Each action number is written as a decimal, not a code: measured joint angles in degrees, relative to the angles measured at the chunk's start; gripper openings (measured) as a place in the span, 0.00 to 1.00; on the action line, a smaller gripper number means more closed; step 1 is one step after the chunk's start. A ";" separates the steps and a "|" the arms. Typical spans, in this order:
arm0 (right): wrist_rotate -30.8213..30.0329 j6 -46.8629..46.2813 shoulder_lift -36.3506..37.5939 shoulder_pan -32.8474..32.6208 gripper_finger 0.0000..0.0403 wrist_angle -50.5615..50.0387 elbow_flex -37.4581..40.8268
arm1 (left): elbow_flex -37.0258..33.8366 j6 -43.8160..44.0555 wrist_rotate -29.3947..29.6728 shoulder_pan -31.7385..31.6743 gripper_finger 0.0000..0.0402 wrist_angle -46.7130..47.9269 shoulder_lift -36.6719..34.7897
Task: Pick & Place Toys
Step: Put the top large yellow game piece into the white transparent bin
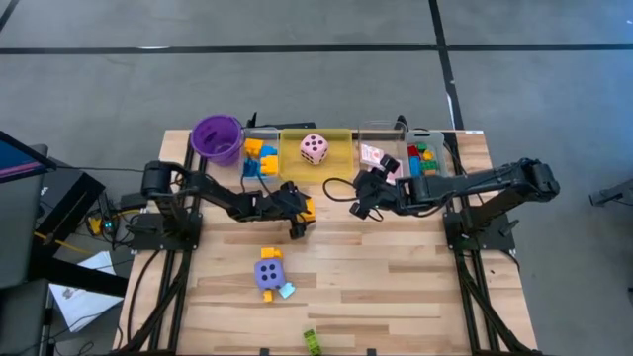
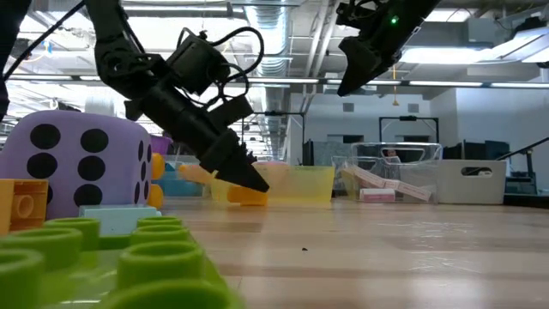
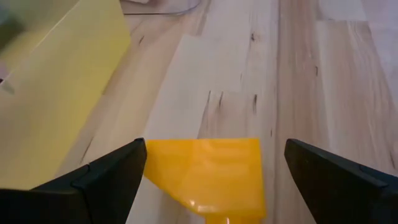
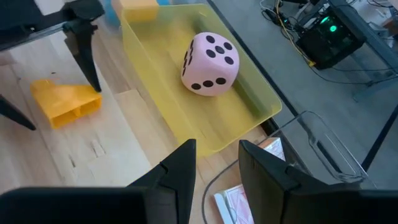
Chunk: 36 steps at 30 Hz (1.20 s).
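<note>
The left tool is sitting low over the table with its two fingers spread wide, and the yellow-orange block is lying flat on the wood right between them, not yet pinched. From the low view the fingers look to be almost touching the table on either side of it. The block is looking like hard moulded plastic: light, stiff, nothing to crush, but smooth and glossy, so I am guessing it could squirt out sideways if the fingers close on a sloped face. It is seeming to have a wedge-like outline, so the safest hold is probably across its two parallel sides, low down and near the middle. Just beyond it the yellow tray is standing along the far edge of the table, with the pink die resting inside it. The right tool is hanging higher, above the table near the clear tray that is holding the pink cards; its fingers are standing a little apart and are gripping nothing. Nearer the front edge, the purple die and a green block are waiting, well apart from both arms.
</note>
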State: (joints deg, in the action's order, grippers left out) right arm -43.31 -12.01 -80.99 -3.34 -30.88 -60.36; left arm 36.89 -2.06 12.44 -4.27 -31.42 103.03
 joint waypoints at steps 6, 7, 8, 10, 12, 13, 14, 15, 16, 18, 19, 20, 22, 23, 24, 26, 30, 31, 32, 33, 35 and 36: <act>0.00 0.00 0.00 -0.83 0.28 -0.04 0.00 | 0.58 -2.16 0.32 0.00 0.93 0.97 0.45; 0.00 -0.02 0.00 -0.83 0.28 -0.02 0.00 | 0.58 -2.39 0.72 0.00 0.93 1.10 0.44; 0.00 -0.02 0.00 -0.83 0.28 -0.04 0.00 | 0.56 -2.41 1.08 0.00 0.93 1.25 0.43; 0.00 -0.02 0.00 -0.83 0.28 -0.10 0.00 | 0.38 -2.24 1.13 0.00 0.93 2.35 0.60; 0.00 -0.02 0.00 -0.83 0.28 -0.08 0.00 | 0.27 -2.26 1.10 0.00 0.93 2.47 0.74; 0.00 -0.02 0.00 -0.83 0.28 -0.10 0.00 | 0.37 -2.26 1.14 0.00 0.93 1.87 0.65; 0.00 -0.02 0.00 -0.82 0.28 -0.08 0.00 | 0.44 -2.26 1.15 0.00 0.93 1.47 0.59; 0.00 -0.02 0.00 -0.81 0.28 -0.10 0.00 | 0.44 -2.26 1.17 0.00 0.93 1.54 0.58; 0.00 -0.02 0.00 -0.81 0.28 -0.08 0.00 | 0.41 -2.26 1.17 0.00 0.93 1.79 0.58; 0.00 -0.02 0.00 -0.81 0.28 -0.08 0.00 | 0.38 -2.27 1.21 0.00 0.93 1.72 0.60; 0.00 -0.02 0.00 -0.81 0.28 -0.08 0.00 | 0.40 -2.26 1.25 0.00 0.93 1.58 0.58; 0.00 -0.02 0.00 -0.81 0.28 -0.07 0.00 | 0.41 -2.22 1.26 0.00 0.93 1.56 0.58; 0.00 -0.02 0.00 -0.81 0.28 -0.08 0.00 | 0.41 -2.19 1.28 0.00 0.93 1.61 0.58; 0.00 -0.02 0.00 -0.81 0.28 -0.08 0.00 | 0.41 -2.19 1.30 0.00 0.93 1.57 0.58; 0.00 -0.02 0.00 -0.81 0.28 -0.08 0.00 | 0.41 -2.10 1.30 0.00 0.93 1.55 0.58; 0.00 -0.02 0.00 -0.74 0.28 -0.08 0.00 | 0.41 -2.02 1.30 0.00 0.93 1.54 0.58; 0.00 -0.04 0.00 -0.74 0.28 -0.06 0.00 | 0.41 -1.99 1.08 0.00 0.92 1.51 0.58; 0.00 -0.02 0.00 -0.74 0.28 -0.06 0.00 | 0.41 -1.99 0.74 0.00 0.91 1.51 0.58; 0.00 -0.04 0.00 -0.74 0.28 -0.06 0.00 | 0.41 -1.97 0.35 0.02 0.90 1.53 0.58; 0.00 -0.04 0.00 -0.74 0.28 -0.06 0.00 | 0.41 -1.97 -0.18 0.02 0.88 1.53 0.58; 0.00 -0.04 0.00 -0.74 0.28 -0.06 0.00 | 0.41 -1.97 -1.39 0.02 0.85 1.64 0.58; 0.00 -0.04 0.00 -0.74 0.28 -0.06 0.00 | 0.41 -1.97 -1.88 0.03 0.82 1.84 0.58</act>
State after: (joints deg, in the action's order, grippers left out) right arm -43.31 -12.05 -80.99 -4.08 -30.93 -60.36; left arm 37.30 -4.03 10.56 -4.24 -29.57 103.61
